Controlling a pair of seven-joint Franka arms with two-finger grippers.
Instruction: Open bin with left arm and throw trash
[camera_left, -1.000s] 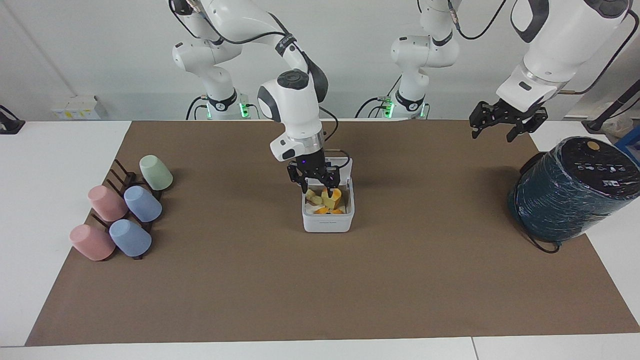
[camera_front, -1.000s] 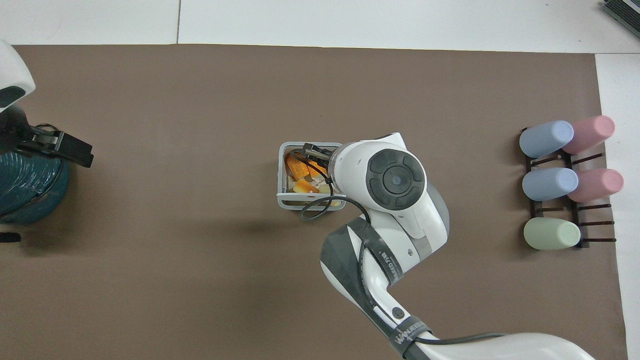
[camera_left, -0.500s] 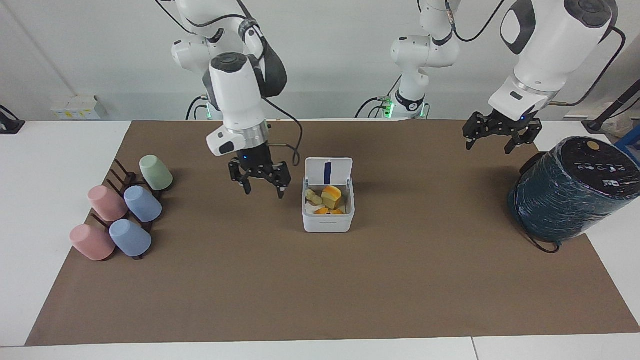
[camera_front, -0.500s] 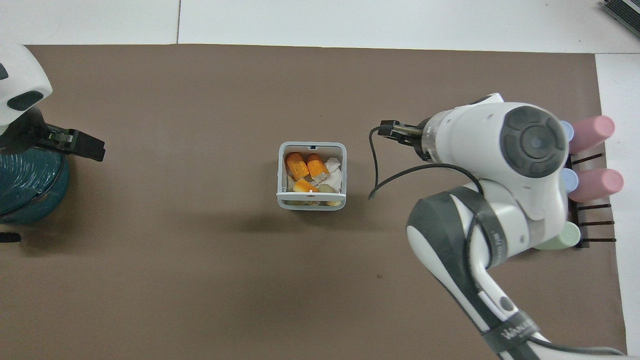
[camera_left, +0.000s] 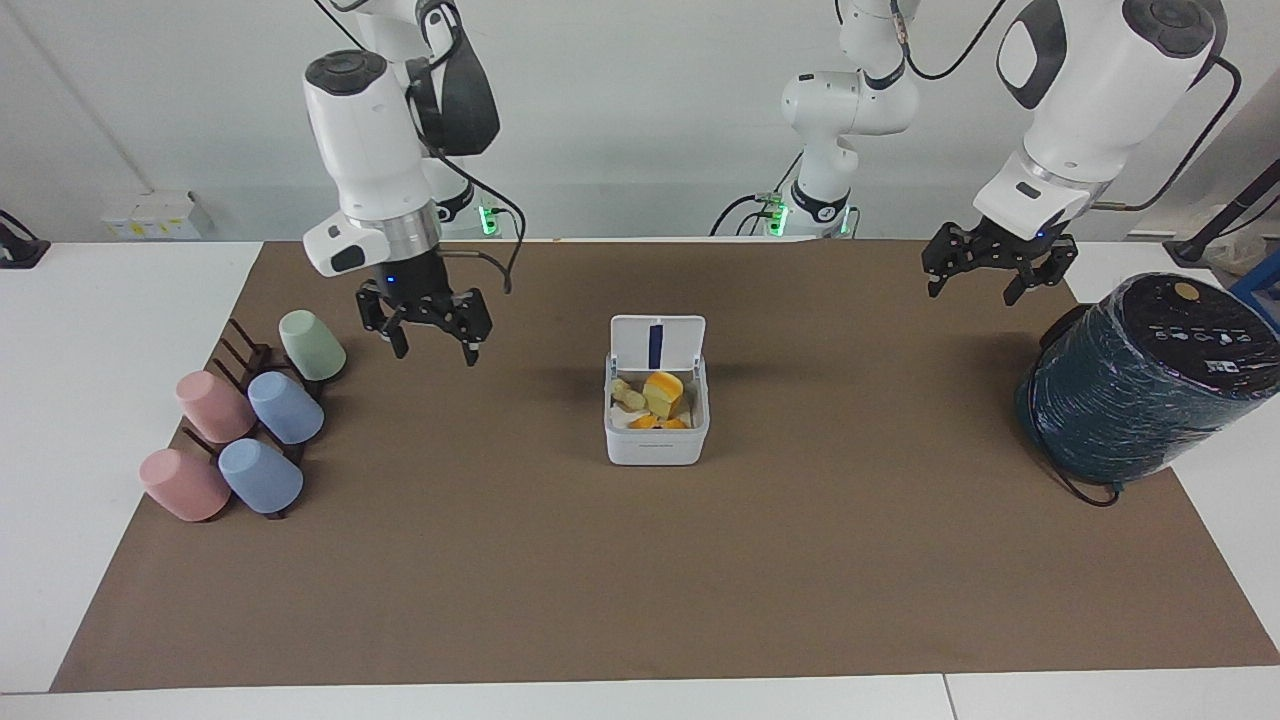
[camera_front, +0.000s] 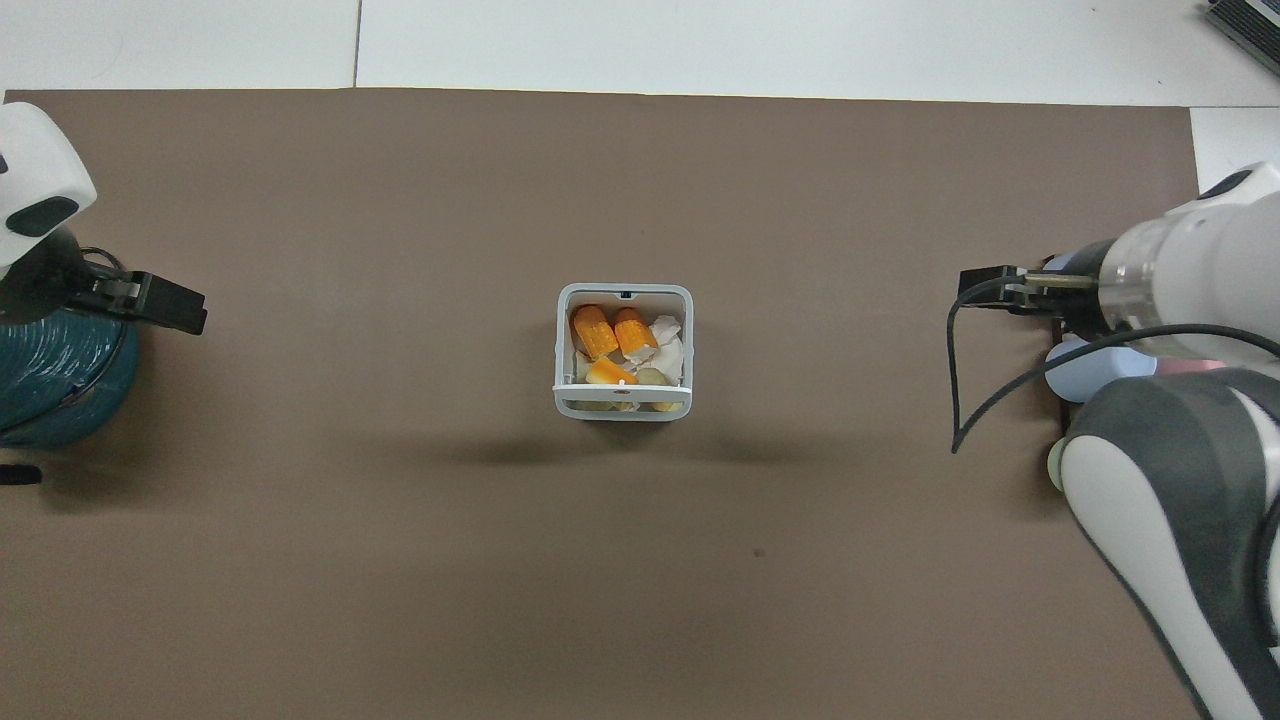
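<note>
The white bin stands in the middle of the brown mat with its lid tipped up on the side nearer the robots. Inside lies the trash: a yellow-orange wedge, a pale cream piece and a small orange piece. From overhead the bin shows orange scraps among pale ones. My right gripper hangs open and empty over the mat beside the green cup; overhead, the right gripper shows over the cups. My left gripper hangs open and empty by the dark-teal cylinder.
A rack of pastel cups lies at the right arm's end of the mat, with the green cup nearest the robots. A big dark-teal wrapped cylinder stands at the left arm's end.
My right gripper has risen out of the bin and swung away toward the cups, empty. The scraps stay in the bin. The left gripper has shifted slightly.
</note>
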